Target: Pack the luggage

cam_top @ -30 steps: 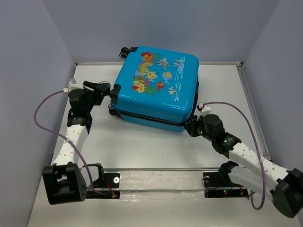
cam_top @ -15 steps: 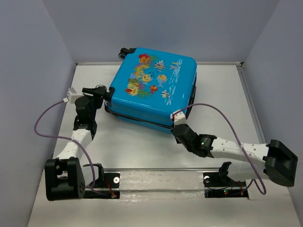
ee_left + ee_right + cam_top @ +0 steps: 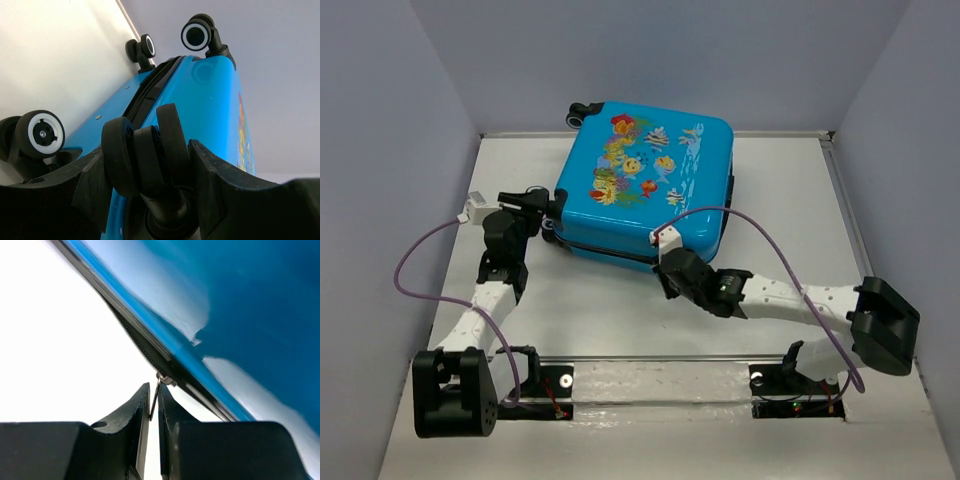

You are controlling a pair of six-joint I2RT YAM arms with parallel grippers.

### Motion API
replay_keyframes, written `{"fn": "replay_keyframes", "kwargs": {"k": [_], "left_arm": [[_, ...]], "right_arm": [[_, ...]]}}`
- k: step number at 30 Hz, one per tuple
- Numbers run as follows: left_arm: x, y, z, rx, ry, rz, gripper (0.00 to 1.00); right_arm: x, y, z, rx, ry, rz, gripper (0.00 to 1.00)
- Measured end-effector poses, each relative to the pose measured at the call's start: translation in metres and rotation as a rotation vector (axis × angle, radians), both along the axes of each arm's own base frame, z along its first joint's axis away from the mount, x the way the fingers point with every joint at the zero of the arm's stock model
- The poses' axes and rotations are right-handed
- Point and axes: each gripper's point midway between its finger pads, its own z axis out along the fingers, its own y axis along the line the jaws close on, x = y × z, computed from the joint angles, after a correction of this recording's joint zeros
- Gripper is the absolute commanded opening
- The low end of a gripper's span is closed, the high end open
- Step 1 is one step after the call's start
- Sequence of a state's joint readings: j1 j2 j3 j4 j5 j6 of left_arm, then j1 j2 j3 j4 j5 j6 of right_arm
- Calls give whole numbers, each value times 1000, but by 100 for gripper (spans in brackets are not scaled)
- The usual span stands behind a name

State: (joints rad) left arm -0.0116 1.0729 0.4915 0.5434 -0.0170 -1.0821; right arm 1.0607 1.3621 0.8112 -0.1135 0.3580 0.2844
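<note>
Top external view gives us the pale grey tabletop [image 3: 620,320], and lying flat on its far half, fish-and-coral face up and turned a little askew, is the small bright blue hard-shell suitcase [image 3: 650,190]. Its two shells are brought together. We cannot tell how much of the black zipper seam [image 3: 610,250] between them is already run shut.

At the suitcase's left corner, the left gripper [image 3: 550,205] has its jaws clenched around one black twin caster wheel [image 3: 145,155], which sits squarely between them in the left wrist view. We judge this to be the bracing hold.

At the near edge, the right gripper [image 3: 153,389] has its jaws pinched almost together on the thin metal zipper pull [image 3: 152,410], which hangs from the slider on the seam.

We read the step in hand as drawing the zipper along to close the packed case.

Several things could spoil it:
- The pull is a slim, smooth tab held only at its end, so a tug off the line of the seam could slide it out of the jaws.
- The caster can swivel and roll, so the brace may give and let the whole suitcase skate across the tabletop.
- The purple cable [image 3: 720,212] of the right arm is draped over the lid and could catch on a corner.
</note>
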Motion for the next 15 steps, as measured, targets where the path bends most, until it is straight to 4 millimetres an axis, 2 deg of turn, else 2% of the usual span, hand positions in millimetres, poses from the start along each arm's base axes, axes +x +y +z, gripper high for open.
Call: {"fn": "replay_keyframes", "kwargs": {"k": [1, 3, 7, 9, 10, 11, 12, 13, 15], "left_arm": [[-2, -1, -1, 3, 10, -8, 6], [-6, -4, 1, 7, 19, -20, 6], [-12, -21, 8, 9, 13, -63, 6], [-15, -37, 8, 2, 16, -100, 6], [-17, -46, 7, -3, 21, -120, 6], [-18, -52, 6, -8, 25, -133, 6], [-22, -68, 6, -15, 28, -176, 6], [-24, -75, 6, -19, 28, -197, 6], [-34, -99, 7, -29, 32, -279, 6]], "right_arm": [[-1, 7, 1, 5, 0, 14, 7], [-7, 1, 10, 34, 16, 33, 7], [-6, -9, 60, 187, -22, 31, 7], [-8, 9, 64, 248, -10, 72, 7], [-9, 27, 65, 288, -3, 108, 7], [-10, 41, 64, 312, 2, 133, 7], [-12, 65, 48, 317, 27, 172, 7], [-14, 76, 39, 314, 40, 188, 7], [-24, 96, -3, 262, 93, 228, 7]]}}
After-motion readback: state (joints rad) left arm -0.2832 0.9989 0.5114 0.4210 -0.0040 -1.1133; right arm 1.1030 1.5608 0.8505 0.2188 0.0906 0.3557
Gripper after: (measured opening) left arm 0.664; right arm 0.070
